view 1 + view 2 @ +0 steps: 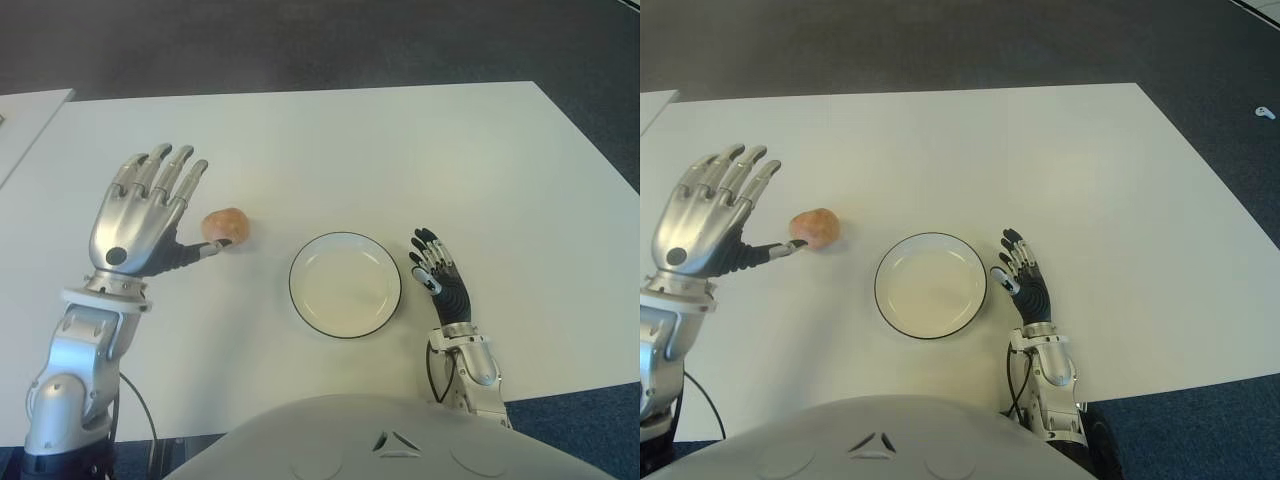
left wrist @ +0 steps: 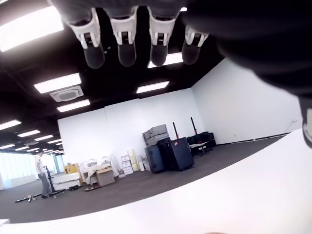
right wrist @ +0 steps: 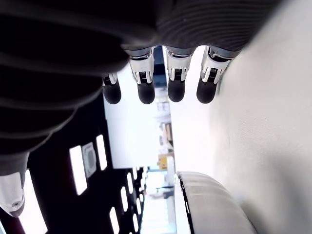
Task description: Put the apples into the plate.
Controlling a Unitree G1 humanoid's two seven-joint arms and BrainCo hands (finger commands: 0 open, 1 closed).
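Observation:
One pinkish-orange apple [image 1: 227, 226] lies on the white table [image 1: 400, 160], left of the plate. The white plate [image 1: 345, 285] with a dark rim holds nothing. My left hand [image 1: 150, 215] is raised just left of the apple, fingers spread and straight, its thumb tip well above the apple's near side. In the left wrist view the fingertips [image 2: 126, 48] point outward over the table with nothing between them. My right hand [image 1: 438, 274] shows just right of the plate, fingers extended, holding nothing; the plate rim [image 3: 187, 204] appears in its wrist view.
A second white surface [image 1: 25, 115] stands off the table's left corner. Dark carpet [image 1: 300, 40] lies beyond the far edge. The left wrist view shows cases, boxes and a person far across the room.

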